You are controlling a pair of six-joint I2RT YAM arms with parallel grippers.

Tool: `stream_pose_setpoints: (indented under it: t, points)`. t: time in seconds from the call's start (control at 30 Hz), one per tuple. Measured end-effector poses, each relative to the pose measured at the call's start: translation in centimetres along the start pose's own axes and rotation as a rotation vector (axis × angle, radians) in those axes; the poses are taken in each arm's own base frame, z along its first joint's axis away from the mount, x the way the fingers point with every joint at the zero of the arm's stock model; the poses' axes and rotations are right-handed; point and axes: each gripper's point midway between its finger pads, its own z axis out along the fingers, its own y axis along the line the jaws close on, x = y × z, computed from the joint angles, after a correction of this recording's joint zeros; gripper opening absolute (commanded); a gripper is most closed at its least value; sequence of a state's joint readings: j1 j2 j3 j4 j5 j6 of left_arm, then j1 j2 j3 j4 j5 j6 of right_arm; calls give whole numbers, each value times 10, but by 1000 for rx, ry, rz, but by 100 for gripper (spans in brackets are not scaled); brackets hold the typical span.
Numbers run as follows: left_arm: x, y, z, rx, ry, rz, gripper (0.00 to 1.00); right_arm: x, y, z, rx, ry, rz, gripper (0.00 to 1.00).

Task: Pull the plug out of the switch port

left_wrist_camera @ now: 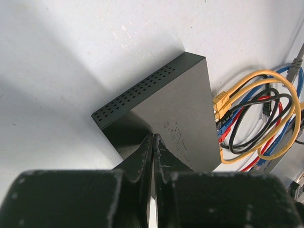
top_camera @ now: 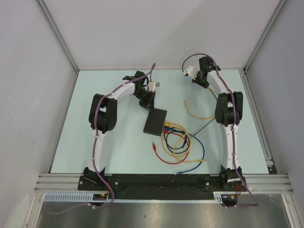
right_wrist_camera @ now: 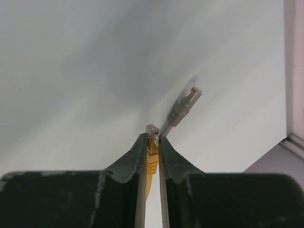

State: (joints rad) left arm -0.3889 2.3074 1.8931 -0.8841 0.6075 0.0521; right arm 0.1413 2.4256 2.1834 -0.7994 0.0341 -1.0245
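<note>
switch [top_camera: 156, 122] lies flat mid-table, long axis running near-to-far, far end tipped a bit right. its socket edge faces right, and its vented edge shows in the left wrist view. cables [top_camera: 183, 145] in yellow, blue, red and black sit plugged into that edge and loop in a tangle just right of the switch, on its near side.

left gripper [left_wrist_camera: 153, 138] is at the switch's far end, jaws pressed together with nothing between them. its tips are at the top face by the printed logo, seemingly resting on it. left arm bends in from the switch's left.

right gripper [right_wrist_camera: 152, 135] is well apart, far-right of the switch, jaws narrow and clamped on a yellow plug [right_wrist_camera: 152, 145] whose clear tip pokes out past the fingertips. a grey plug [right_wrist_camera: 183, 107] beyond it is blurred.

pale blue-green table [top_camera: 95, 156], white walls [top_camera: 156, 33] behind the switch, aluminium frame [top_camera: 57, 33] at the corners.
</note>
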Motion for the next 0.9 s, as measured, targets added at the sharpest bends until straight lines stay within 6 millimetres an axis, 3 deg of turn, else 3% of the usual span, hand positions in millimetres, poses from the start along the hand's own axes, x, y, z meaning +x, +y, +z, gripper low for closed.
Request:
stream_pose_setpoints:
  t: [0.13, 0.2, 0.37, 0.5, 0.6, 0.63, 0.7, 0.77, 0.9]
  points:
    - [0, 0, 0, 0, 0, 0, 14, 0, -18, 10, 63, -7, 24, 72]
    - [0, 0, -1, 0, -1, -1, 24, -2, -21, 9, 78, -18, 67, 82]
    - [-8, 5, -9, -24, -17, 25, 38, -25, -29, -6, 78, -128, 208, 86]
    - [-11, 9, -22, -20, -46, 85, 41, -59, -18, -39, -5, -276, 318, 84]
    - [0, 0, -44, -6, -63, 175, 34, -91, 11, -78, -115, -391, 377, 83]
    - [6, -5, -54, 6, -69, 215, 23, -103, 25, -91, -161, -423, 386, 83]
    - [21, -19, -72, 30, -64, 319, 12, -124, 60, -111, -264, -469, 404, 83]
    - [38, -30, -80, 61, -40, 395, 2, -140, 96, -118, -372, -485, 426, 83]
    - [94, -40, -68, 111, 85, 512, 0, -149, 159, -103, -562, -426, 494, 82]
